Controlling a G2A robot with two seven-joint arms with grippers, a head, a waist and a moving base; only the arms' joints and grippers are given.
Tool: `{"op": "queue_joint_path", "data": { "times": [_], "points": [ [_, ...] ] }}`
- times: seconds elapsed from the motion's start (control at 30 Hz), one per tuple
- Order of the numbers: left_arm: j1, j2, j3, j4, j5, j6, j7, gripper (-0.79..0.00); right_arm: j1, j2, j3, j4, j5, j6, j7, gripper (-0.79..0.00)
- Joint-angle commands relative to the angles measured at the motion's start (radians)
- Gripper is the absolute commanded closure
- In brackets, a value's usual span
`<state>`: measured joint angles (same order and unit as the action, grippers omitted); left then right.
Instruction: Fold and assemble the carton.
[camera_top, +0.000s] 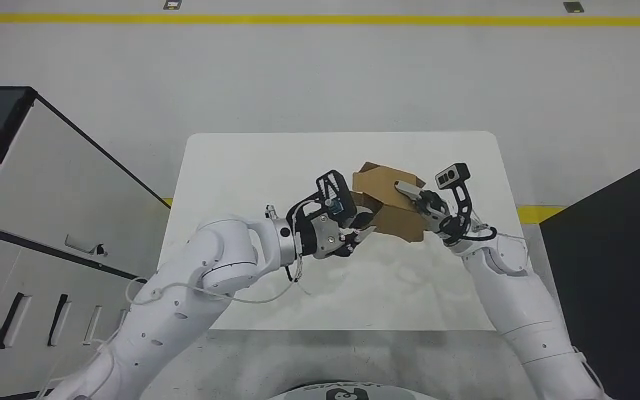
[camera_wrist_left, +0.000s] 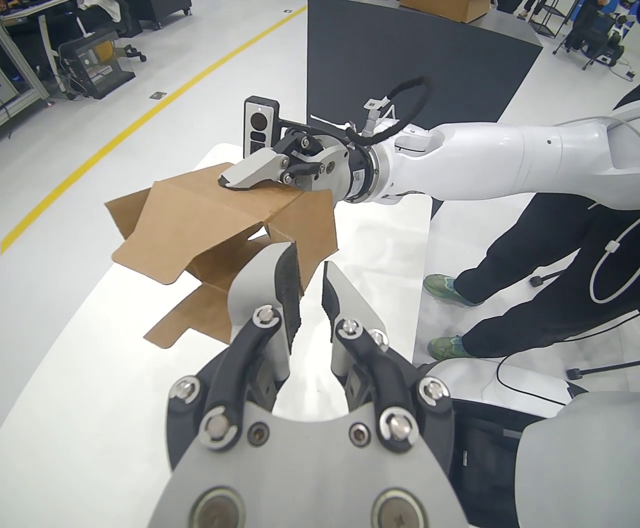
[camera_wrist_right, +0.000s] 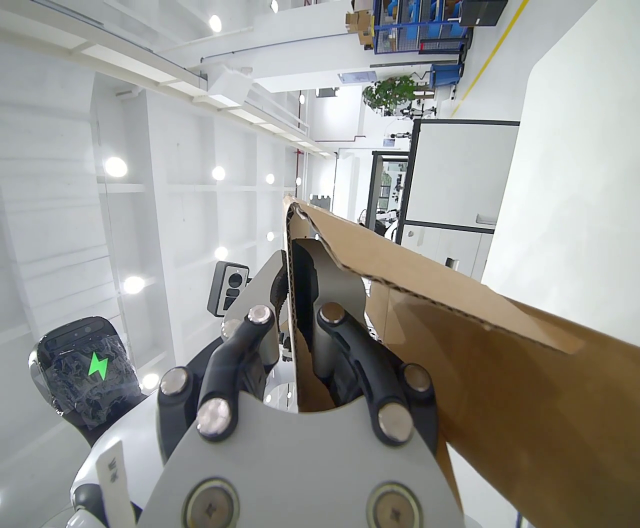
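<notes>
Over the white surface (camera_top: 250, 290), nearer its far right corner, a half-erected brown cardboard carton (camera_wrist_left: 200, 215) is grasped by the right pincer (camera_wrist_right: 295, 280). The left pincer (camera_wrist_left: 306, 270) is released beside loose flaps (camera_wrist_left: 200, 320), judged next for folding.

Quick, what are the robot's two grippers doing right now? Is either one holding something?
Left gripper: open, holding nothing, right by the carton.
Right gripper: closed on a carton panel.

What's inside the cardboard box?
Only bare brown cardboard shows through the open end of the carton. A flap and the left gripper cover the rest of the inside.
</notes>
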<state>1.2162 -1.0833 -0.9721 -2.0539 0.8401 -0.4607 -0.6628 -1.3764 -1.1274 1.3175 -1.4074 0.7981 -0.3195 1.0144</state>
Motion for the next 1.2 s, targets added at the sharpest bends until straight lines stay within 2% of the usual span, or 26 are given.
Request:
{"op": "queue_joint_path", "data": {
  "times": [0.0,0.5,0.7,1.07,1.1,1.17],
  "points": [
    [-0.001,0.000,0.003,0.001,-0.001,-0.002,-0.001,-0.139,0.000,-0.001,0.000,0.000,-0.001,-0.002,0.001,0.000],
    [-0.009,-0.005,0.031,0.003,-0.009,-0.006,-0.012,-0.135,-0.007,-0.005,0.002,-0.004,-0.003,-0.002,-0.002,0.000],
    [-0.016,-0.007,0.044,0.005,-0.008,-0.004,-0.017,-0.194,-0.009,-0.006,0.004,-0.005,-0.002,-0.004,-0.001,0.000],
    [-0.039,-0.014,0.068,0.024,-0.014,-0.006,-0.016,-0.172,-0.006,-0.009,0.005,-0.001,-0.001,-0.001,0.002,0.000],
    [-0.042,-0.015,0.069,0.027,-0.015,-0.005,-0.014,-0.185,-0.006,-0.009,0.005,-0.001,-0.001,0.000,0.003,0.000],
    [-0.048,-0.016,0.064,0.033,-0.017,-0.002,-0.011,-0.292,-0.005,-0.009,0.007,0.000,0.003,-0.004,0.015,0.000]
  ]
}}
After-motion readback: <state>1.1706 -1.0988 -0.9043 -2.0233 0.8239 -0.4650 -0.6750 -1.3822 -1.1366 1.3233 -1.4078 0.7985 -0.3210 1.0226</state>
